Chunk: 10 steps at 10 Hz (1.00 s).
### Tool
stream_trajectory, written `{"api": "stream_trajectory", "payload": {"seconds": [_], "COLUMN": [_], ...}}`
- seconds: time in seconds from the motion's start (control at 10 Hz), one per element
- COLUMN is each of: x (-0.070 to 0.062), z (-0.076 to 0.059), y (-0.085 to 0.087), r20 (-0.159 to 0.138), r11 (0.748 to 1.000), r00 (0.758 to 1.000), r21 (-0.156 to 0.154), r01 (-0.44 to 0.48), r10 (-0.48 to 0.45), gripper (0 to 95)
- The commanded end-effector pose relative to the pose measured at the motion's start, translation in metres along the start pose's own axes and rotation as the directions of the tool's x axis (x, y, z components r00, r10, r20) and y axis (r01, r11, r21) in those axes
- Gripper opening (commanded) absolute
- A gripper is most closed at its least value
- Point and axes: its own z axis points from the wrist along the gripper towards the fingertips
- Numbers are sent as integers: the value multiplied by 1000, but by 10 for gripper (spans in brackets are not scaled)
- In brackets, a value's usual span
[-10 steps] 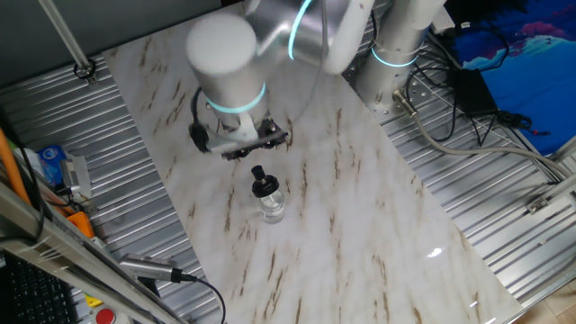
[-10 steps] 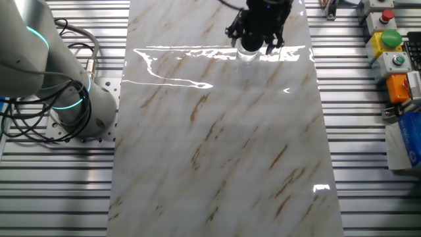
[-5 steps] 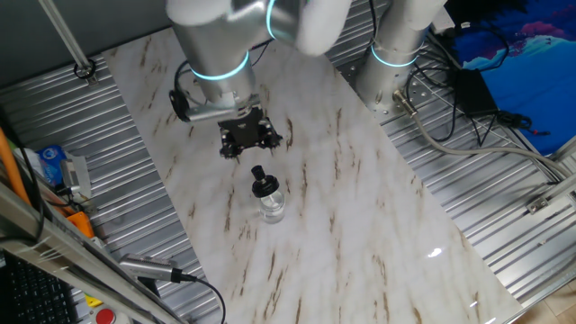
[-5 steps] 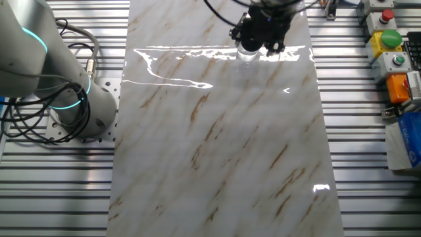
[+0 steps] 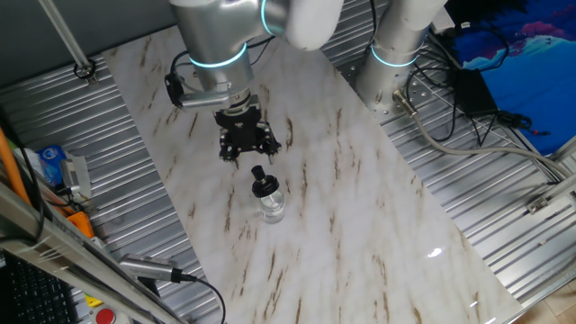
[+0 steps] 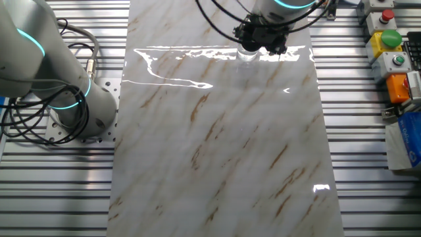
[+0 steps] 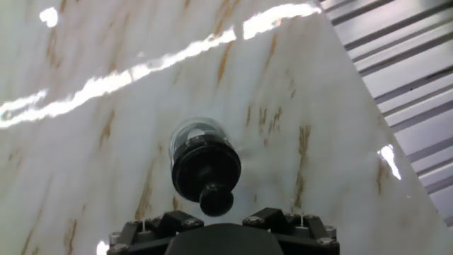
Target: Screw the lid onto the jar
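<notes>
Counter (image 5: pixel 360 207) marble, arm over its far side. My pincer (image 5: pixel 247 148) hangs above the surface, holding nothing; the fingers are apart. Jar (image 5: pixel 271 205) stands upright mid-counter, lid (image 5: pixel 262 184) already sitting on its mouth, knob up. Hand view: jar (image 7: pixel 200 134) and lid (image 7: pixel 207 173) lie just ahead of the pincer, axis vertical. I judge I must shift forward over the lid, then descend.
</notes>
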Motion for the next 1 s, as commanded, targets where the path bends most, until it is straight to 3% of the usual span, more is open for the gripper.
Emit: {"api": "stream_trajectory", "payload": {"seconds": [0.1,1.0], "x": [-7,-11], "z": [2,4], "y": [0,-1], "r20": [25,35], "r11": [998,997], "r00": [998,997], "r21": [-19,-25], "r01": [-53,-73], "r10": [54,73], "gripper": [380,380]}}
